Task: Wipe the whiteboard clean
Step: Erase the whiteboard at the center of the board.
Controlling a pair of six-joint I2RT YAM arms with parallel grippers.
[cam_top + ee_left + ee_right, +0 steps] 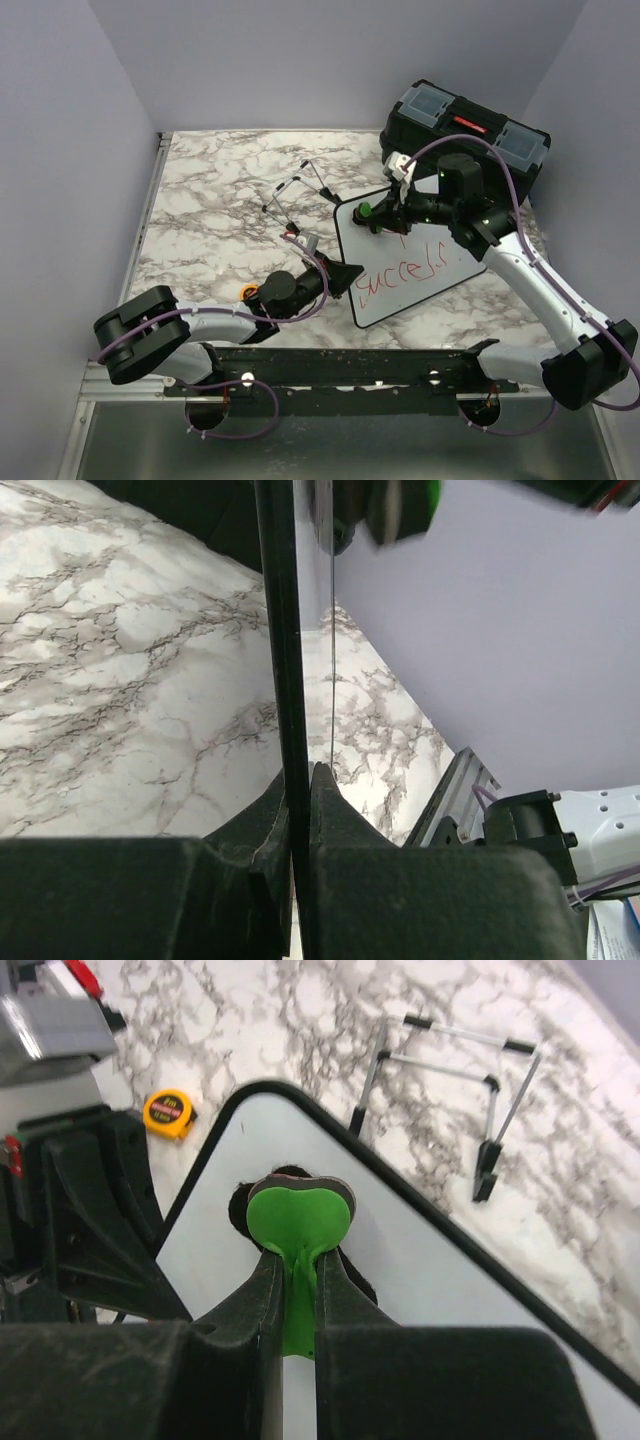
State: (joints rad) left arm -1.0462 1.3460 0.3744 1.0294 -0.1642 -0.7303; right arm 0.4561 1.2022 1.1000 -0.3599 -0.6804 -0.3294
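The whiteboard (pixel 420 265) is held tilted above the marble table with red handwriting across its lower half. My left gripper (pixel 345 278) is shut on the board's left black rim (pixel 285 680); the rim runs edge-on between its fingers. My right gripper (pixel 385 213) is shut on a green eraser (pixel 298 1225) with a dark felt pad, held at the board's upper left corner (pixel 400 1250). The eraser also shows in the top view (pixel 366 211) and in the left wrist view (pixel 405 505).
A black toolbox (pixel 465 135) stands at the back right, behind the right arm. A silver metal easel stand (pixel 298 192) lies left of the board, also in the right wrist view (pixel 450 1080). A yellow tape measure (pixel 170 1114) lies near the left arm.
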